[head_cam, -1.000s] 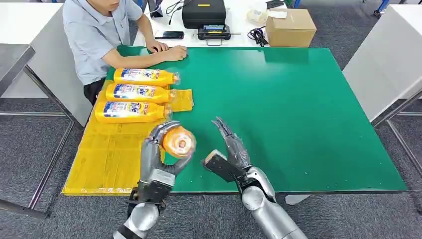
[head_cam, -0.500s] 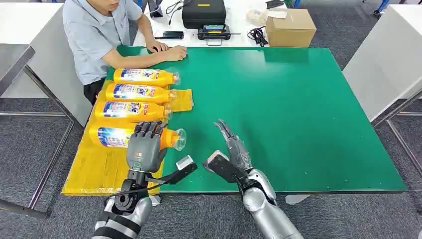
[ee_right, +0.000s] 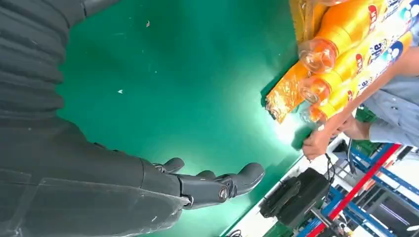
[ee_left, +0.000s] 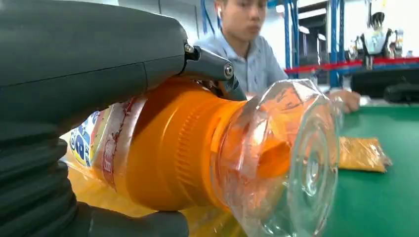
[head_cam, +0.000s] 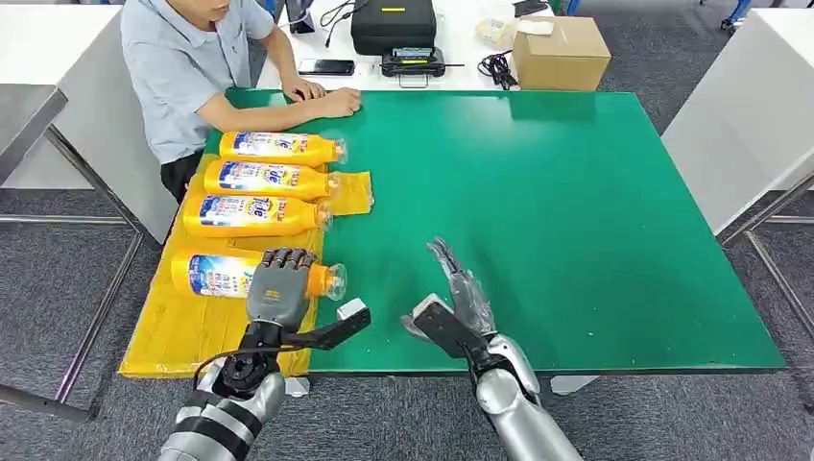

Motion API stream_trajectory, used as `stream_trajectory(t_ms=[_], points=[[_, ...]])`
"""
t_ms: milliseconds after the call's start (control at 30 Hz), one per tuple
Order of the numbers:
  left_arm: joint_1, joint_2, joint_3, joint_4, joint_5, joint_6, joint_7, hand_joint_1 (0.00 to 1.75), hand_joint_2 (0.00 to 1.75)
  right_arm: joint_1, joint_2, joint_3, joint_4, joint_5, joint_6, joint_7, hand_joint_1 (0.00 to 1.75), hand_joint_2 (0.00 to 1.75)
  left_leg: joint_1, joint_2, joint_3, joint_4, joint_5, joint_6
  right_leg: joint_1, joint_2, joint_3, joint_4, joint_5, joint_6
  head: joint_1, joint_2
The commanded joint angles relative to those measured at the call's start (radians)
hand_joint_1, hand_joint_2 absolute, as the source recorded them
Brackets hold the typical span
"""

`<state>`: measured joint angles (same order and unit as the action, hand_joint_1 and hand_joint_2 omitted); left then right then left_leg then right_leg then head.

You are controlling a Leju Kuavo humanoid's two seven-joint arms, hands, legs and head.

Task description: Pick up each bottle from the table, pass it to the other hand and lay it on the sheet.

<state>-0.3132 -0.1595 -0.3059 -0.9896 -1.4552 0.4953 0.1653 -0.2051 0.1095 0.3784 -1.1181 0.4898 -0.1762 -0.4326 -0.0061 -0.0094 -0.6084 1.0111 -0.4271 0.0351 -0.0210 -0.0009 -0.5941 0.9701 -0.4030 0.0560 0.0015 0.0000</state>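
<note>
The orange plastic bottle [head_cam: 251, 273] is being lowered toward the yellow sheet [head_cam: 192, 327] — still gripped by the left hand [head_cam: 278, 291]; the right hand [head_cam: 459, 305] is held wide, empty.

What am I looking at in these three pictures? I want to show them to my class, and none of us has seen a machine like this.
This is a two-armed humanoid robot with silver arms and fingered hands. The wide picture is from a camera high on its body, looking down at a green table. The other two come from cameras at its wrists, so they look turned.

On the table's left side lies a yellow sheet. Three orange bottles lie on it in a row. The robot's left hand holds a fourth bottle on its side, above the sheet; the left wrist picture shows that bottle's clear cap up close. The right hand holds nothing, its fingers spread above the table.

A person sits at the far left corner, arms resting on the table.
</note>
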Motion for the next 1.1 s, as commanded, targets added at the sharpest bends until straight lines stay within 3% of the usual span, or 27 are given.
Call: stream_trajectory(t_ms=[33, 133, 167, 200, 267, 333, 367, 400, 467, 533, 700, 1100], points=[[-0.090, 0.029, -0.056, 0.137, 0.072, -0.046, -0.026, 1.75, 1.75, -0.013, 0.010, -0.046, 0.017, -0.001, 0.017, -0.001, 0.00, 1.75, 0.001, 0.000, 0.003, 0.000, -0.001, -0.002, 0.002, 0.000, 0.004, 0.000, -0.001, -0.003, 0.000, 0.000], [-0.095, 0.025, -0.065, 0.145, 0.100, -0.042, -0.033, 1.75, 1.75, -0.016, 0.012, -0.046, 0.019, 0.001, 0.026, -0.002, 0.00, 1.75, 0.001, 0.000, 0.003, 0.000, -0.001, -0.002, 0.001, -0.001, 0.003, 0.000, -0.001, -0.002, 0.000, 0.000], [-0.097, 0.022, -0.069, 0.148, 0.104, -0.046, -0.033, 1.03, 1.75, -0.016, 0.013, -0.045, 0.018, 0.002, 0.027, -0.002, 0.00, 1.75, 0.001, 0.000, 0.002, 0.000, -0.001, -0.002, 0.001, -0.001, 0.003, 0.000, -0.001, -0.002, 0.000, 0.000], [-0.100, 0.022, -0.071, 0.150, 0.107, -0.053, -0.032, 0.86, 1.75, -0.017, 0.013, -0.044, 0.018, 0.003, 0.029, -0.002, 0.00, 1.75, 0.001, 0.000, 0.002, 0.000, 0.000, -0.001, 0.001, 0.000, 0.002, 0.000, -0.001, -0.002, 0.000, 0.000], [-0.102, 0.021, -0.072, 0.150, 0.107, -0.053, -0.032, 0.86, 1.75, -0.016, 0.014, -0.044, 0.018, 0.003, 0.029, -0.003, 0.00, 1.75, 0.001, 0.000, 0.002, 0.000, -0.001, -0.002, 0.001, 0.000, 0.003, 0.000, -0.001, -0.002, 0.000, 0.000], [-0.112, 0.022, -0.077, 0.161, 0.110, -0.071, -0.030, 0.47, 1.75, -0.017, 0.013, -0.043, 0.018, 0.004, 0.031, -0.003, 0.00, 1.75, 0.001, 0.000, 0.002, 0.000, -0.001, -0.002, 0.001, -0.001, 0.002, 0.000, -0.001, -0.002, 0.000, 0.000], [-0.119, 0.023, -0.083, 0.169, 0.110, -0.081, -0.029, 0.44, 1.75, -0.017, 0.013, -0.043, 0.019, 0.005, 0.033, -0.003, 0.00, 1.75, 0.001, 0.000, 0.003, 0.000, -0.001, -0.002, 0.001, 0.000, 0.003, 0.000, -0.001, -0.002, 0.000, 0.000], [-0.141, 0.026, -0.096, 0.197, 0.115, -0.126, -0.015, 0.30, 1.75, -0.020, 0.013, -0.045, 0.024, 0.006, 0.037, -0.003, 0.00, 1.75, 0.001, 0.000, 0.001, 0.000, 0.000, -0.001, 0.001, -0.001, 0.001, 0.000, 0.000, -0.001, 0.000, 0.000], [-0.167, 0.026, -0.101, 0.234, 0.116, -0.159, 0.005, 0.26, 1.75, -0.026, 0.015, -0.048, 0.031, 0.006, 0.043, -0.003, 0.00, 1.75, 0.001, 0.000, 0.002, 0.000, 0.000, -0.002, 0.001, -0.001, 0.002, 0.000, -0.001, -0.002, 0.000, 0.000], [-0.189, 0.025, -0.101, 0.275, 0.114, -0.180, 0.027, 0.09, 1.75, -0.035, 0.017, -0.049, 0.037, 0.007, 0.046, -0.002, 0.00, 1.75, 0.001, 0.000, 0.003, 0.000, -0.001, -0.002, 0.001, -0.001, 0.003, 0.000, -0.001, -0.002, 0.000, 0.000], [-0.218, 0.018, -0.096, 0.341, 0.121, -0.186, 0.036, 0.00, 1.75, -0.045, 0.020, -0.051, 0.047, 0.011, 0.047, -0.001, 0.00, 1.75, 0.000, 0.001, 0.002, 0.000, 0.000, -0.001, 0.000, 0.000, 0.002, 0.000, 0.000, -0.002, 0.000, 0.000], [-0.232, 0.017, -0.093, 0.378, 0.134, -0.203, 0.029, 0.00, 1.75, -0.048, 0.019, -0.055, 0.055, 0.014, 0.046, 0.000, 0.00, 1.75, 0.000, 0.001, 0.003, 0.000, 0.000, -0.001, 0.001, 0.001, 0.003, 0.000, 0.000, -0.001, 0.000, 0.000]])
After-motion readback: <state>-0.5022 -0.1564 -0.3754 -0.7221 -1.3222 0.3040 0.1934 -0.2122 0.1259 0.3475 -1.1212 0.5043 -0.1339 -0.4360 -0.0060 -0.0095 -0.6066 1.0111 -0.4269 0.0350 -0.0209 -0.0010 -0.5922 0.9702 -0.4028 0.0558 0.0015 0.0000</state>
